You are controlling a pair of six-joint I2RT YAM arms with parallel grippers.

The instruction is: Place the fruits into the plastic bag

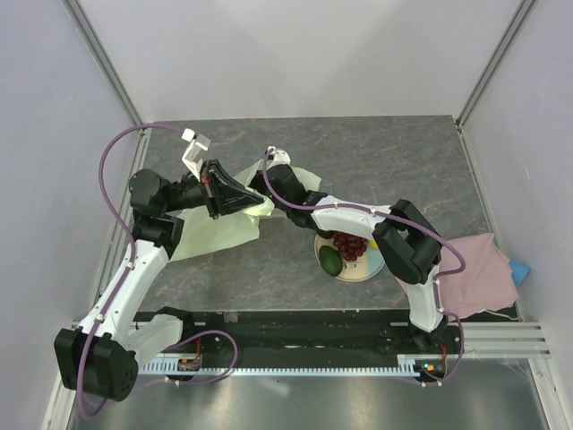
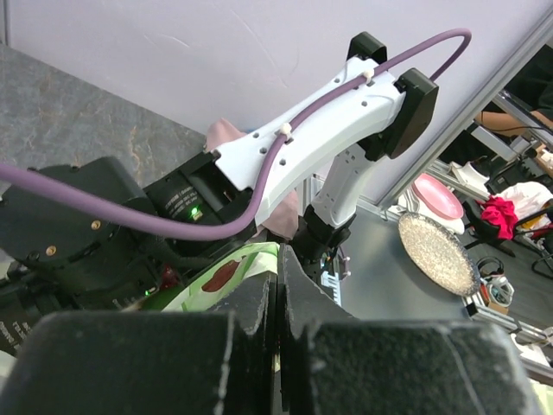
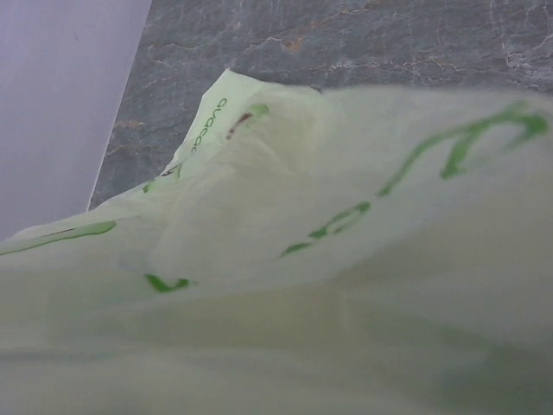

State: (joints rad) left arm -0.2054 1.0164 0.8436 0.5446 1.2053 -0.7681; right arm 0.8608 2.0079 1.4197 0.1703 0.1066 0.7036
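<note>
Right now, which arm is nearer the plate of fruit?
Right. The right arm passes over the far edge of the plate on its way to the plastic bag. The left arm lies well off to the plate's left, also reaching to the bag.

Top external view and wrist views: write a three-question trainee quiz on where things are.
1. True or false: the grape bunch lies on the plate.
2. The pink cloth lies: A) under the plate, B) right of the plate, C) left of the plate.
3. Fill in: the right wrist view is filled by the ____.
Key: 1 true; 2 B; 3 plastic bag.
</note>
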